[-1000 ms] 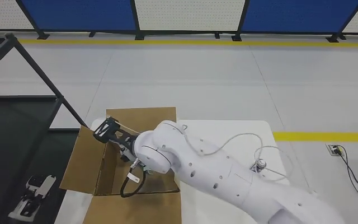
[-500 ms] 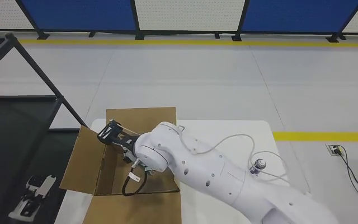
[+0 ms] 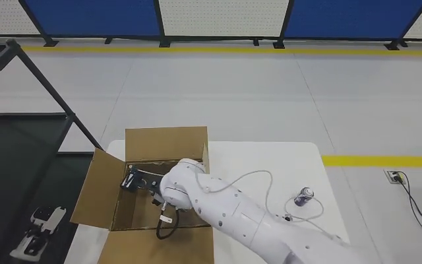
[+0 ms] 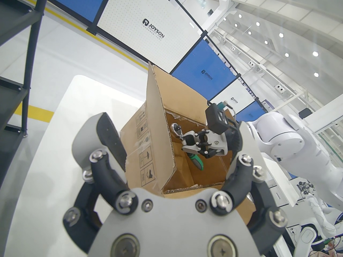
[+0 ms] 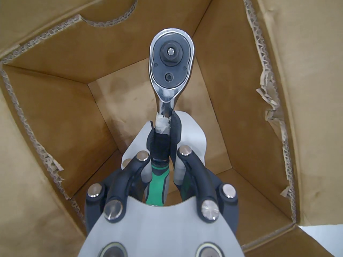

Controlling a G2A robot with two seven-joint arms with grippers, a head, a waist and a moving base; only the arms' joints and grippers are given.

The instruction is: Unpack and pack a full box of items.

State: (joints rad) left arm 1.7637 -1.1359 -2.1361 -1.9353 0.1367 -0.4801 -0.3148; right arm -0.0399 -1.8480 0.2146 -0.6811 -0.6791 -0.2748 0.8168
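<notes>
The ratchet wrench [image 5: 170,65], stiff steel and probably head-heavy, sits inside the cardboard box [image 5: 268,27]. The right tool [image 5: 161,137] clamps it where the shank meets the rubbery green grip. The left tool [image 4: 174,135] gapes empty outside the box.

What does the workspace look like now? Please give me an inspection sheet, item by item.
Surface: white table.
Job's things: cardboard box, flaps open; ratchet wrench held head-up in its opening; small can on the table, apart from the box.
Clutter: nothing seen.
Grippers: right gripper, jaws shut on the ratchet wrench's handle; left gripper outside the box, jaws open.
Cables: white cable looping over the table.
Surroundings: blue and white partitions, yellow floor line, black rack.
</notes>
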